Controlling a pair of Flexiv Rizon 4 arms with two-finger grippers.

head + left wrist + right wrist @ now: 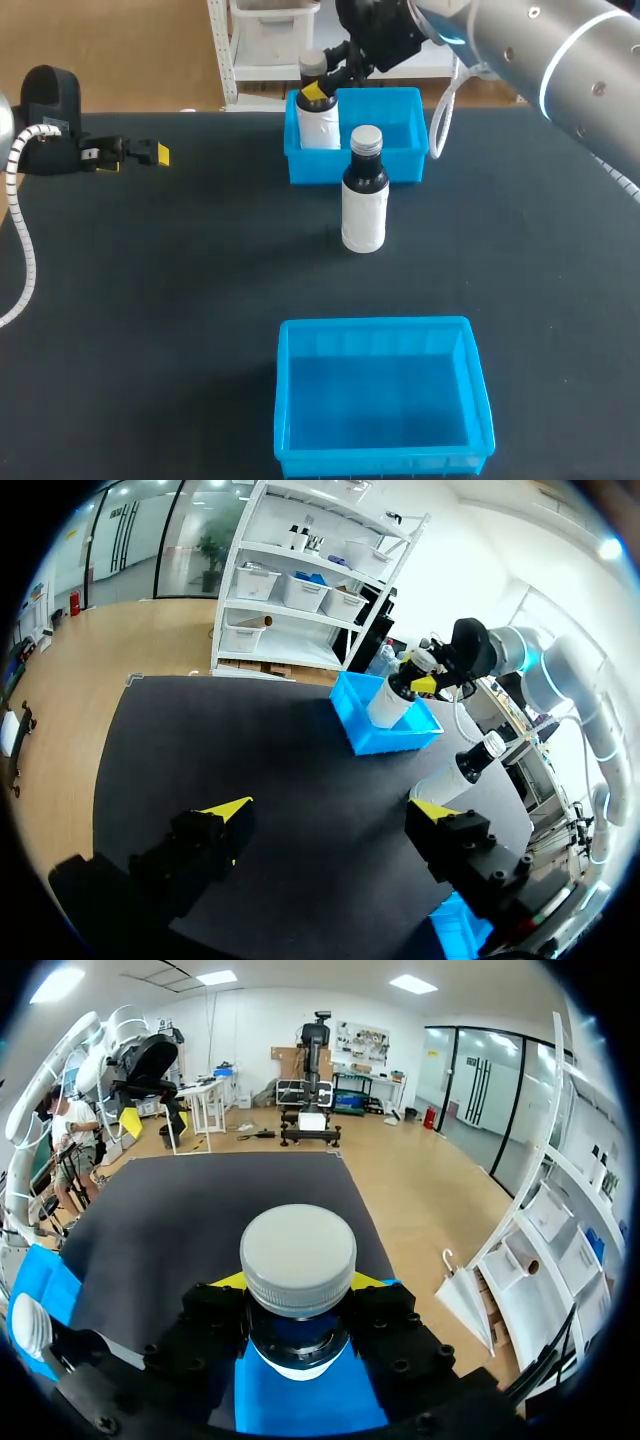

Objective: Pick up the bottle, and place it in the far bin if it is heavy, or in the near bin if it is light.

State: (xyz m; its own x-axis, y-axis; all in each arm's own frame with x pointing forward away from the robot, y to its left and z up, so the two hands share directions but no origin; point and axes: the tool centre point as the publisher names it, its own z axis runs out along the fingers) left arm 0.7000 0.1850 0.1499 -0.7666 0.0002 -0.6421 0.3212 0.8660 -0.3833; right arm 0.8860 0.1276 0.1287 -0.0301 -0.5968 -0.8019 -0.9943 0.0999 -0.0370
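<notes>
While the end effector (pixel 298 1282) grips it, bottle (pixel 318 126) hugs bin (pixel 392 166) wall.

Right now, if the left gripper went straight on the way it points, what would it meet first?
Likely the bare table top: the open left gripper points down at it at a slant. The standing bottle looks just off that line, though depth is unclear.
</notes>
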